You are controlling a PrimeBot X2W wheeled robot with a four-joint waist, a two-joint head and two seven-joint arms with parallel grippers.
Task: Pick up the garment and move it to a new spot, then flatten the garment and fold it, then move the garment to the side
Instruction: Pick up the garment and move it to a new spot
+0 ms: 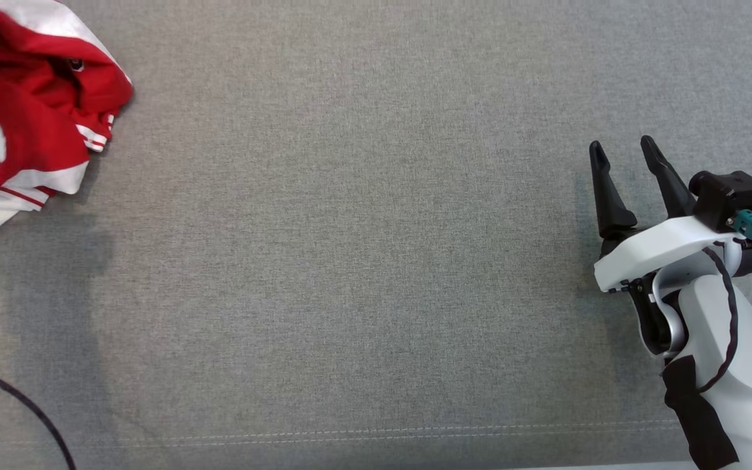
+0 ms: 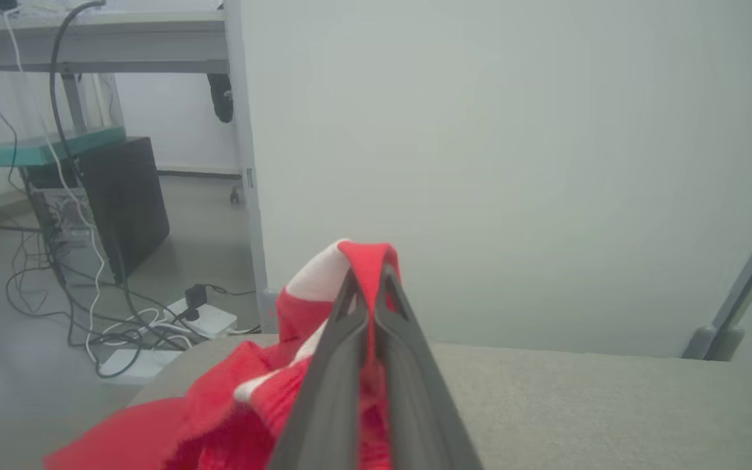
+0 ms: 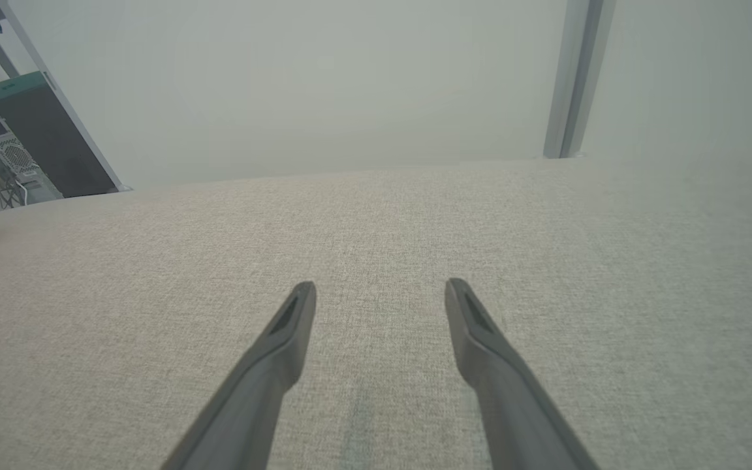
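Head view: the crumpled red-and-white garment (image 1: 36, 98) is bunched at the far left corner of the grey cloth-covered table (image 1: 350, 261). The right gripper (image 1: 623, 145) is spread wide and empty at the table's right side.
Left wrist view: the left gripper (image 2: 369, 277) pinches a fold of the garment.
Right wrist view: the fingers (image 3: 284, 339) are parted above the table.

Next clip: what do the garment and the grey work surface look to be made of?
Garment: soft fabric, red with white stripes, matte; it bunches and drapes in loose folds. It is probably a jersey-type knit, though the weave is too fine to tell.
Surface: grey woven cloth cover, matte; a fine heathered weave shows, and a stitched seam runs along the near edge.
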